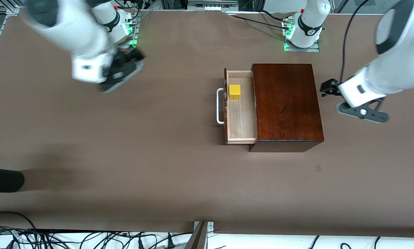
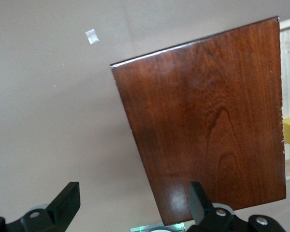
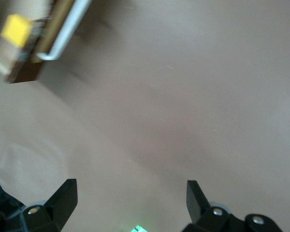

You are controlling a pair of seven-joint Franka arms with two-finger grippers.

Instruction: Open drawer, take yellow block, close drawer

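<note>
Yellow block (image 1: 234,91) sits in the open drawer (image 1: 241,119); left gripper (image 2: 133,203) and right gripper (image 3: 130,200) hover, jaws apart.

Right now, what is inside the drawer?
The drawer stands pulled out of the wooden box. One yellow block sits on its floor; the rest of the visible tray is bare. Any part still under the box is hidden.

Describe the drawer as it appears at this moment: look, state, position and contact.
The drawer is a light unfinished-wood tray with a dark reddish-brown front and a white U-shaped handle. It stands pulled out of the glossy dark wooden box, toward the right arm's end of the table. The yellow block sits inside it. No gripper touches it.
</note>
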